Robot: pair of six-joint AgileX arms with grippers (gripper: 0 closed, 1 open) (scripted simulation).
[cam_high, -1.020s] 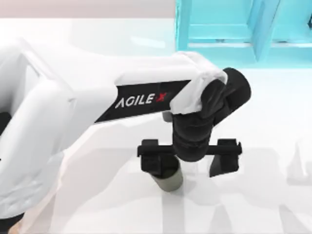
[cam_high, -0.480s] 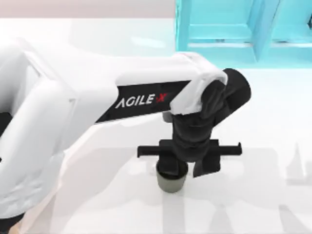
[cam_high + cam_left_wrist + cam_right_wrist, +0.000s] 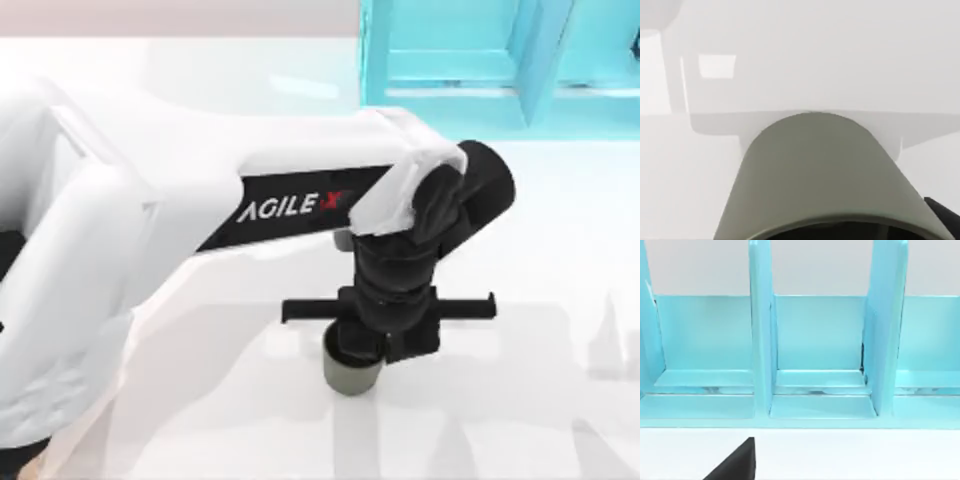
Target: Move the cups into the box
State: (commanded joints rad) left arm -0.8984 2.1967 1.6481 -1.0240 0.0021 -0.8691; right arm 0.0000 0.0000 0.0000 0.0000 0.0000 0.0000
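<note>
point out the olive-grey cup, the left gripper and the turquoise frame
olive-grey cup (image 3: 351,376), top view, on its side wall below the rim
left gripper (image 3: 385,338), top view, midway between its fingers, over the cup
turquoise frame (image 3: 761,335), right wrist view, on an upright divider

Olive-grey cup (image 3: 351,372) upright on white table, mouth up, near table centre, plain dark wall, partly hidden.

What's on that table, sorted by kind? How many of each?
Cups: 1, the dark olive-grey cup, under the left gripper
Turquoise shelf frames: 1, the turquoise frame at the table's far edge
Robot arms: 1, the left
Total: 3
</note>
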